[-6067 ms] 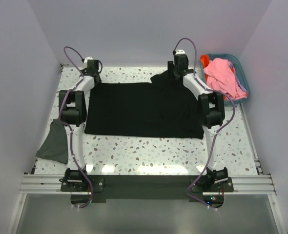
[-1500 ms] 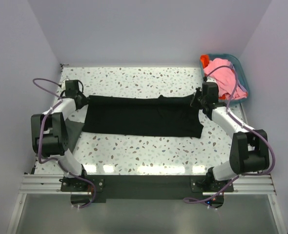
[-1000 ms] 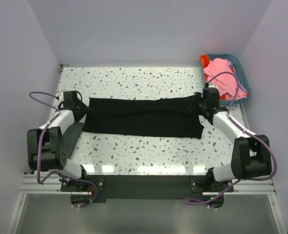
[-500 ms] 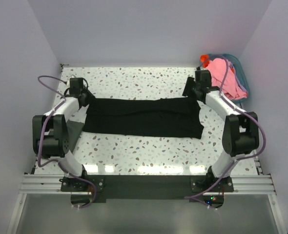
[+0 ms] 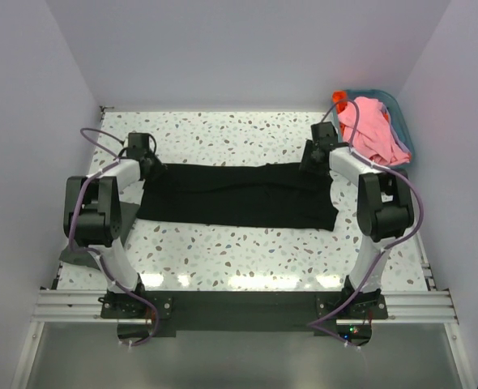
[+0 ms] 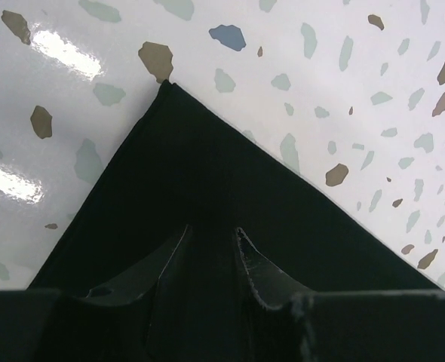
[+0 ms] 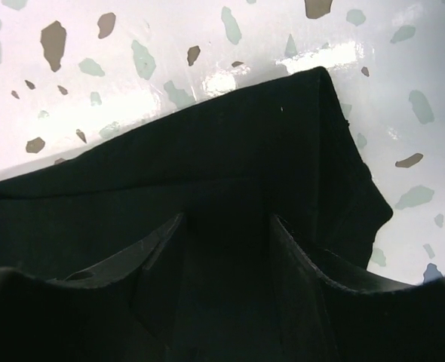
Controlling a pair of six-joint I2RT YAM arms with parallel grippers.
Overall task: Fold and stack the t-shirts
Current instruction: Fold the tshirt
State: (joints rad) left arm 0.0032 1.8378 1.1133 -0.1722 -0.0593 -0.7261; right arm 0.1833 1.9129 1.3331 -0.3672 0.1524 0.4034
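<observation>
The large black t-shirt (image 5: 239, 194) lies on the table as a long flat band, folded lengthwise. My left gripper (image 5: 151, 166) is over its far left corner, my right gripper (image 5: 310, 158) over its far right corner. In the left wrist view the fingers (image 6: 212, 228) stand apart just above the black cloth (image 6: 207, 166) with its pointed corner ahead. In the right wrist view the fingers (image 7: 228, 216) stand wider apart above the cloth (image 7: 207, 151). A dark grey shirt (image 5: 78, 250) lies at the left edge. Pink (image 5: 373, 130) and orange-red (image 5: 339, 101) shirts sit in the basket.
The teal plastic basket (image 5: 399, 109) stands at the far right corner, close to my right arm. The speckled white table (image 5: 239, 251) has purple walls on three sides. The arm bases sit on a metal rail at the near edge.
Both grippers have moved a little towards the near side, and now sit at the shirt's far corners. The black shirt has become a narrower folded band.
</observation>
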